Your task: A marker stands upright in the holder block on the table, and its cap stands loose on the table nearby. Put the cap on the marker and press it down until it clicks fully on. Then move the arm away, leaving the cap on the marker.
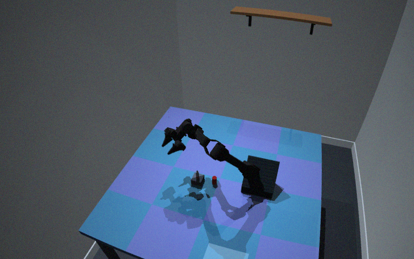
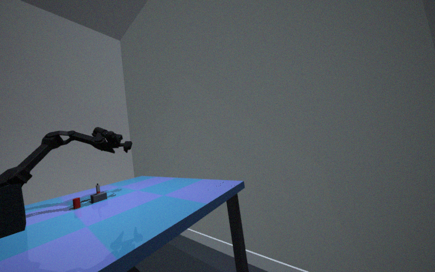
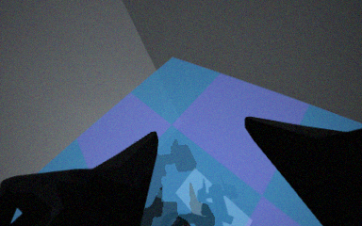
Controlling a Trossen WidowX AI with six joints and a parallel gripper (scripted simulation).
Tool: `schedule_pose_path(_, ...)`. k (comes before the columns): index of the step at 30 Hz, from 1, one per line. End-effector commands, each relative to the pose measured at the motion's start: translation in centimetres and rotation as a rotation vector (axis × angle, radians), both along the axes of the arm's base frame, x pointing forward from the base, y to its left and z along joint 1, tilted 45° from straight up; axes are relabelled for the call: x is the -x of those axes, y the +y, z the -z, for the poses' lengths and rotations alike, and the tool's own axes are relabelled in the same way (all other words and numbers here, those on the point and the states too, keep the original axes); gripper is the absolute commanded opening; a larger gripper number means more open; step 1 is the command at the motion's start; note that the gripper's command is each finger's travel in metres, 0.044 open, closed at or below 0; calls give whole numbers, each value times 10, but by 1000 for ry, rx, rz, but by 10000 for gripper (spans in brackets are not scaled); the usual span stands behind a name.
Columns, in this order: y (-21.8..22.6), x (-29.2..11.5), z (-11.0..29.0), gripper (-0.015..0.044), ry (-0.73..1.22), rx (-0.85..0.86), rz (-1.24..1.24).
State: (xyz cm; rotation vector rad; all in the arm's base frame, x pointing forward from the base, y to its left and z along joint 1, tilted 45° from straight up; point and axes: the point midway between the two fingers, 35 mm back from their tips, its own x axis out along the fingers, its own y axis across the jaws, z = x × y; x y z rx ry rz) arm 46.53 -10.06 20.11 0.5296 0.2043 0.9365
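Note:
The marker point(image 1: 197, 176) point(image 2: 97, 188) stands upright in the dark grey holder block point(image 1: 198, 183) point(image 2: 99, 197). The red cap point(image 1: 214, 181) point(image 2: 76, 203) stands on the table a short way from the block, on the side toward the arm's base, apart from it. My gripper point(image 1: 165, 149) point(image 2: 119, 152) point(image 3: 200, 129) is open with nothing between its fingers. It hangs high above the table, farther out from the base than the block. In the wrist view the cap does not show, and I cannot clearly make out the marker or block.
The checkered blue and purple table point(image 1: 122, 218) point(image 2: 166, 217) point(image 3: 226, 105) bears the arm's dark base point(image 1: 263, 174) point(image 2: 11, 208). Arm shadows fall around the block and cap. A wooden shelf point(image 1: 281, 14) is on the wall, far above the table.

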Motion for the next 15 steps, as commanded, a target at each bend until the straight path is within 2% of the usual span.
schedule_pose_path(1,0,0,0,374,4,-4,3)
schedule_pose_path(6,-8,-8,10,249,113,-77,102)
schedule_pose_path(15,-10,4,64,249,418,-101,293)
